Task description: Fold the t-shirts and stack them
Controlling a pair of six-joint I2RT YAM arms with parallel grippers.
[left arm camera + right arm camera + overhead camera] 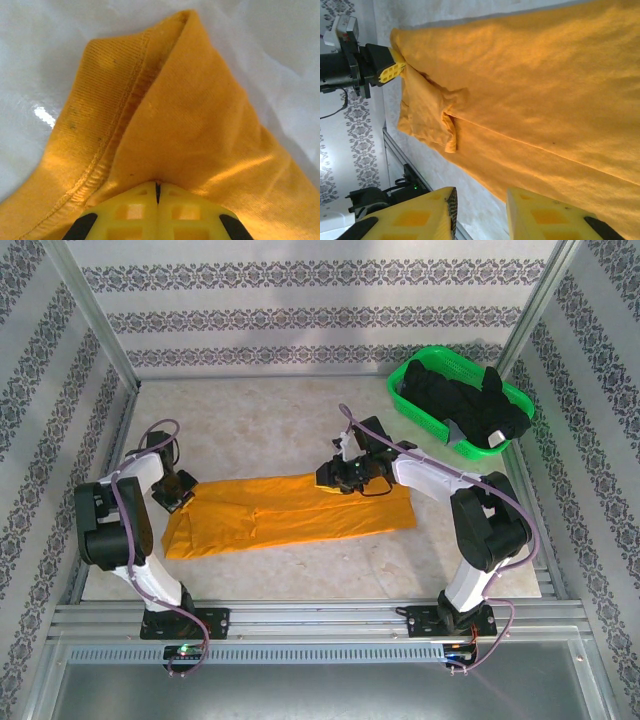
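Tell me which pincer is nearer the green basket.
Right. The right pincer hovers open at the orange shirt's far edge, with the basket just beyond it to the back right. The left pincer is clamped on the shirt's left corner, much farther off.

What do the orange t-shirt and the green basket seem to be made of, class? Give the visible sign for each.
The orange t-shirt: soft knit cloth, likely cotton, matte; fine ribbing and a stitched hem show. The green basket: probably moulded plastic, evenly bright green, its walls an open mesh.
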